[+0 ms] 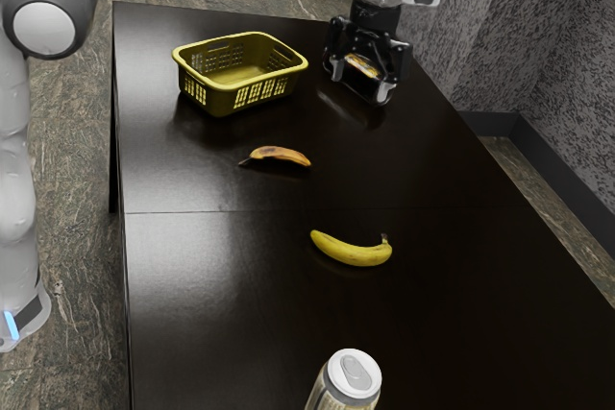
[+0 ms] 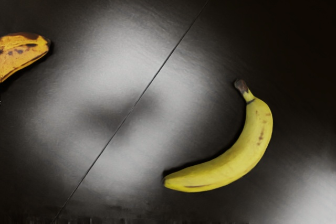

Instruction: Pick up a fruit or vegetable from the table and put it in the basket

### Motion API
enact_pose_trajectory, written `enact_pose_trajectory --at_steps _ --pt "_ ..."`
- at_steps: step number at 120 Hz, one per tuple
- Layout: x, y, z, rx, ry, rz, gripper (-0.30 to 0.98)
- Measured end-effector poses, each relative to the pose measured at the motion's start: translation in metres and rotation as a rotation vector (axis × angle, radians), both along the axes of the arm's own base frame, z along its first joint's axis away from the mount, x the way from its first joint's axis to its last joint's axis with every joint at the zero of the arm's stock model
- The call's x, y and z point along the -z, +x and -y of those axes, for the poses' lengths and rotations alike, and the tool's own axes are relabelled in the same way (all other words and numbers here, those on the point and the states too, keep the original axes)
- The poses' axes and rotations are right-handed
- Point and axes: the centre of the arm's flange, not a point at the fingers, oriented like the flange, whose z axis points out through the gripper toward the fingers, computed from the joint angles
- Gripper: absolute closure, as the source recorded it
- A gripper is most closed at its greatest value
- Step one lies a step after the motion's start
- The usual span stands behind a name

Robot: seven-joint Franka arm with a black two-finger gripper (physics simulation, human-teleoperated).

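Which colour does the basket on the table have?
The basket is yellow, slightly olive; the exterior view shows it best.

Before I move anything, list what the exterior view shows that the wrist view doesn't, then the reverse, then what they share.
Exterior view's own: the yellow basket, the can, my arm and my hand, with an orange-and-white patch at it that I can't identify.

Wrist view's own: no further object, but closer detail, such as brown flecks along the yellow banana.

Both: that yellow banana, the browner banana, and the dark table, its seam running between the two.
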Motion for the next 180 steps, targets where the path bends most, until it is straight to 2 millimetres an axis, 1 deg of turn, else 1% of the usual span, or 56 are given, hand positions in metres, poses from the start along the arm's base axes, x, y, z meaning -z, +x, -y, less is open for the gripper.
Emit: enact_pose_trajectory --at_steps 15,22,27,48,55,63,71,76,81,90,97,104,113,129,134,143,150,157,164,173,180 --pt "-0.008 -0.01 0.018 -0.308 -0.034 -0.053 0.0" --pt "-0.021 -0.023 0.028 -0.429 -0.037 -0.058 0.0" --pt "-0.024 -0.031 0.036 -0.506 -0.033 -0.079 0.0" --pt "0.0 -0.029 0.073 -0.752 0.003 -0.195 0.0" --pt "0.008 -0.028 0.081 -0.815 0.019 -0.222 0.0" --pt "0.014 -0.023 0.079 -0.88 0.044 -0.214 0.0" --pt "0.024 -0.012 0.07 -0.911 0.061 -0.191 0.0" --pt "0.029 -0.009 0.067 -0.916 0.066 -0.18 0.0" --pt "0.036 -0.007 0.07 -0.899 0.073 -0.174 0.0" --pt "0.049 -0.004 0.083 -0.826 0.083 -0.164 0.0" --pt "0.055 -0.003 0.093 -0.764 0.087 -0.153 0.0" --pt "0.062 0.0 0.099 -0.708 0.096 -0.144 0.0" --pt "0.09 0.002 0.1 -0.655 0.11 -0.144 0.0" --pt "0.127 0.005 0.107 -0.566 0.106 -0.115 0.0" --pt "0.132 0.006 0.112 -0.537 0.1 -0.099 0.0" --pt "0.133 0.009 0.117 -0.457 0.088 -0.065 0.0" --pt "0.136 0.013 0.117 -0.36 0.084 -0.048 0.0" --pt "0.135 0.016 0.112 -0.269 0.085 -0.029 0.0" --pt "0.14 0.018 0.106 -0.175 0.097 -0.022 0.0" --pt "0.156 0.021 0.102 -0.055 0.114 -0.036 0.0" --pt "0.172 0.023 0.103 0.039 0.119 -0.038 0.0"
